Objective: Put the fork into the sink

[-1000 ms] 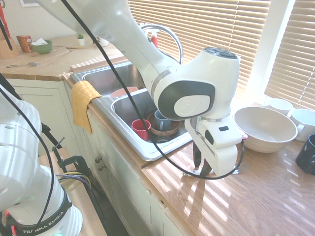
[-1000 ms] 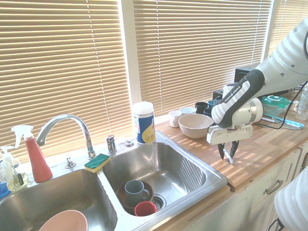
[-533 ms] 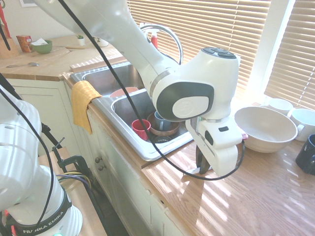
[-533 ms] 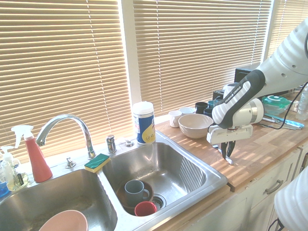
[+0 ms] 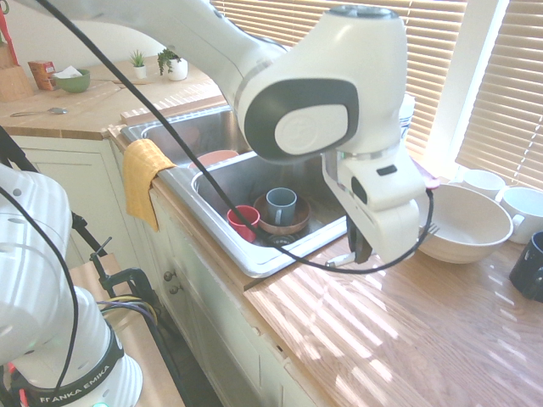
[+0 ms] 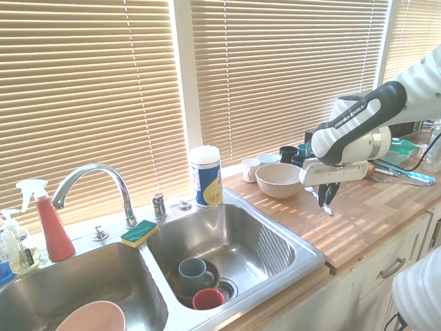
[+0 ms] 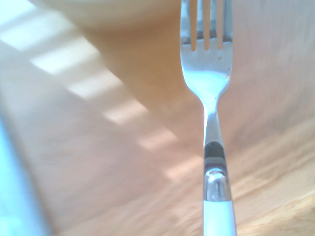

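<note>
**Fork lifted above the counter, beside the sink**

While closed on the fork (image 7: 212, 147), gripper (image 6: 326, 202) hangs in the air over the wooden countertop (image 5: 441, 331), just to the counter side of the sink (image 6: 275, 258). Fingers pinched on the white handle, tines and metal neck sticking out past them; in the first exterior view a sliver of the fork (image 5: 431, 229) shows beside the gripper (image 5: 363, 250), near the wide white bowl (image 5: 462, 222). Clear of the counter, not touching it; not over the basin either.

In the wrist view: silver tines pointing away, shiny neck, white handle at the near edge, blurred sunlit wood beneath.

Inside the nearer basin: a grey-blue mug (image 6: 193, 272) standing in a brown bowl (image 5: 284, 225), with a red cup (image 6: 207, 298) just beside it. In the far basin, a pink bowl (image 6: 93, 317). On the rim behind the sink: curved chrome faucet (image 6: 93, 181), green-and-yellow sponge (image 6: 139, 232), white canister (image 6: 204, 176), red spray bottle (image 6: 49, 221). Over the sink's front edge, a yellow cloth (image 5: 144, 178). Past the white bowl, white mugs (image 5: 484, 182) and dark cups along the window
</note>
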`<action>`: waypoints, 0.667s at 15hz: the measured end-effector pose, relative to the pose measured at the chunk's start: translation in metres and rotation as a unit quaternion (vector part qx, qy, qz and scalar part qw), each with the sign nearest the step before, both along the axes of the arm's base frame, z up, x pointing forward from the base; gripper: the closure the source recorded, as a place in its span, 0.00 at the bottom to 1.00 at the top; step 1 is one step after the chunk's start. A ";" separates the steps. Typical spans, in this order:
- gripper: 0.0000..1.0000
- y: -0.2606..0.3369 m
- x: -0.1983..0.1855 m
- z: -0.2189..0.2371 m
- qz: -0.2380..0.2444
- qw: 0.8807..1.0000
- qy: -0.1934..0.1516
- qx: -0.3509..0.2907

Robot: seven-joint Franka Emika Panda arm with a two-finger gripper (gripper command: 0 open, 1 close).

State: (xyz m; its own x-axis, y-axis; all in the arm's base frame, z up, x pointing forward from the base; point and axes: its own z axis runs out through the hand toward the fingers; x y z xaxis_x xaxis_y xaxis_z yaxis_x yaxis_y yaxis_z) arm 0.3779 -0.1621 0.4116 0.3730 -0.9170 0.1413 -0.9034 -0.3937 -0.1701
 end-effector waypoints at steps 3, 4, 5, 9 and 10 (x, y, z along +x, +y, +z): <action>1.00 0.060 -0.003 0.061 0.046 0.999 -0.027 -0.009; 1.00 0.084 0.000 0.068 0.065 0.997 -0.030 -0.013; 1.00 0.108 0.004 0.069 0.083 0.996 -0.029 -0.016; 1.00 0.206 0.036 0.036 0.162 0.986 -0.003 -0.030; 1.00 0.224 0.045 0.025 0.183 0.983 0.003 -0.029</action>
State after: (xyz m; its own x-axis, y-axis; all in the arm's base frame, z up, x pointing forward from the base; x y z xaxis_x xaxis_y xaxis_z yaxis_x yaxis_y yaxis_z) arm 0.4230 0.0622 0.4361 0.6774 -0.7116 0.1863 -0.7002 -0.7014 -0.1332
